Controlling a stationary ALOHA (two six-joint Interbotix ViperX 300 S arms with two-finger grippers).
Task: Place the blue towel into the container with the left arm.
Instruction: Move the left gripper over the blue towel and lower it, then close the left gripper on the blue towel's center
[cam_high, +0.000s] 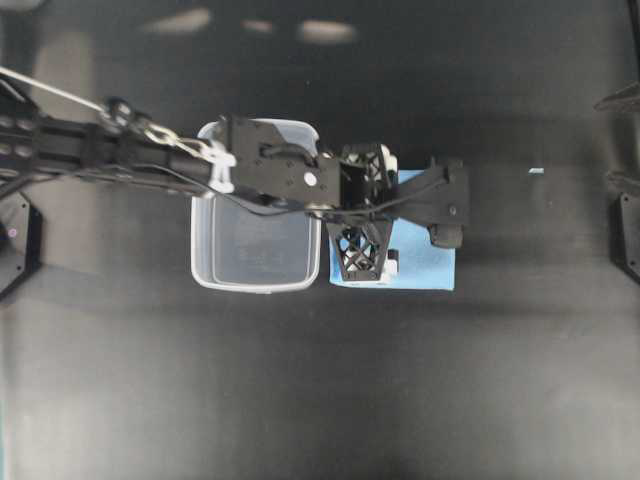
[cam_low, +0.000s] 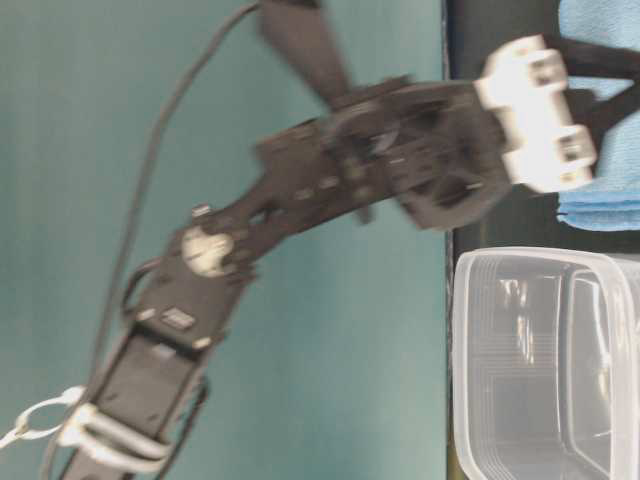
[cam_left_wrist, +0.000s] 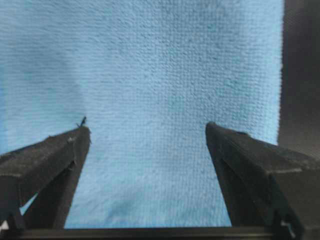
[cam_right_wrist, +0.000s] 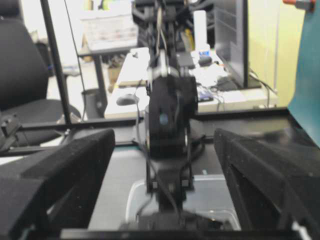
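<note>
The left gripper (cam_left_wrist: 145, 135) hung spread wide over the blue towel (cam_high: 425, 270), gripping nothing. The towel lay just beside the clear container (cam_high: 255, 275). The right gripper's (cam_right_wrist: 165, 150) fingers were also wide apart.

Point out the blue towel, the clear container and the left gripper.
blue towel (cam_high: 425, 268): overhead view, bare lower right part of the cloth.
container (cam_high: 205, 270): overhead view, left rim of the tub.
left gripper (cam_left_wrist: 147, 135): left wrist view, midway between the open fingertips.

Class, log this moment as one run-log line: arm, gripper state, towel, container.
arm: left gripper over blue towel | jaws: open, towel not gripped | towel: flat on table beside container | container: empty | right gripper: open, away
</note>
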